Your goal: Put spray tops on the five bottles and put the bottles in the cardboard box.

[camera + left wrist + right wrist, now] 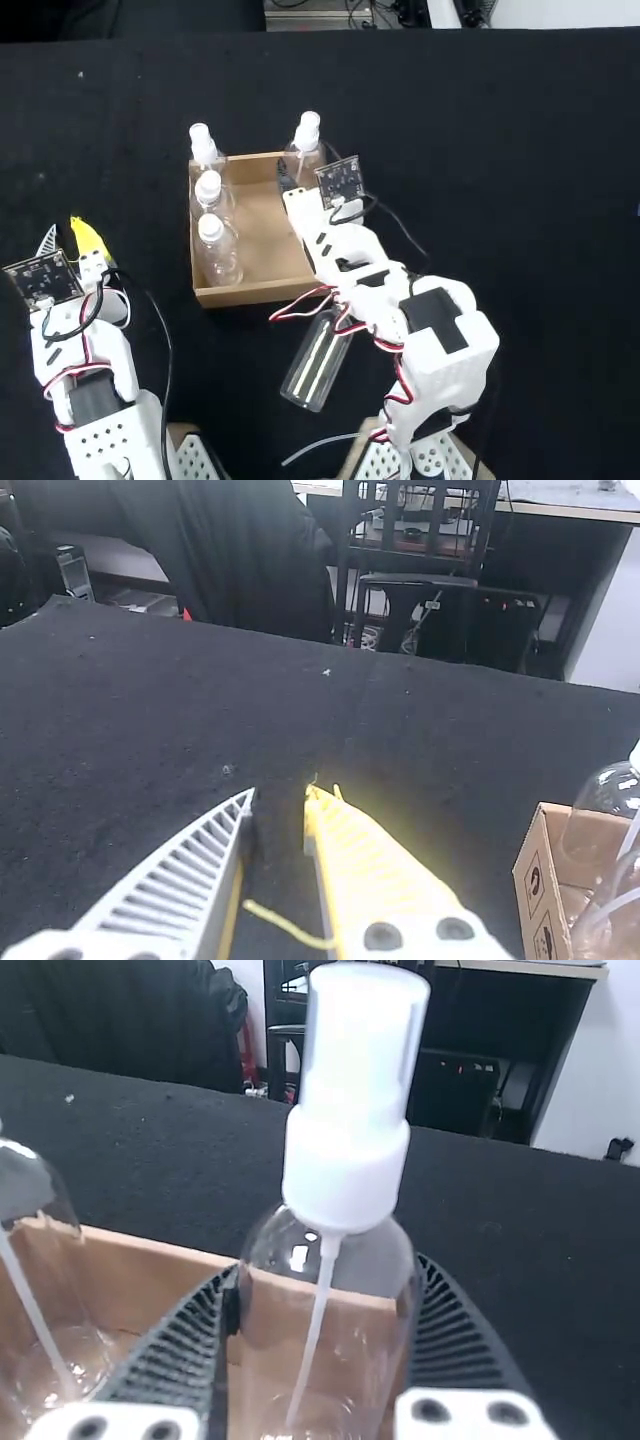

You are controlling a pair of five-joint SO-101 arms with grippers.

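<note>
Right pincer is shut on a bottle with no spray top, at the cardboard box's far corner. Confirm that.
Wrong about the top. The right wrist view shows the right pincer shut on a bottle that already wears a white spray top, at the cardboard box's far corner.

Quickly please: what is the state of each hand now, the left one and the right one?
Left hand: open, holding nothing.
Right hand: closed on a bottle that has its spray top on.
</note>
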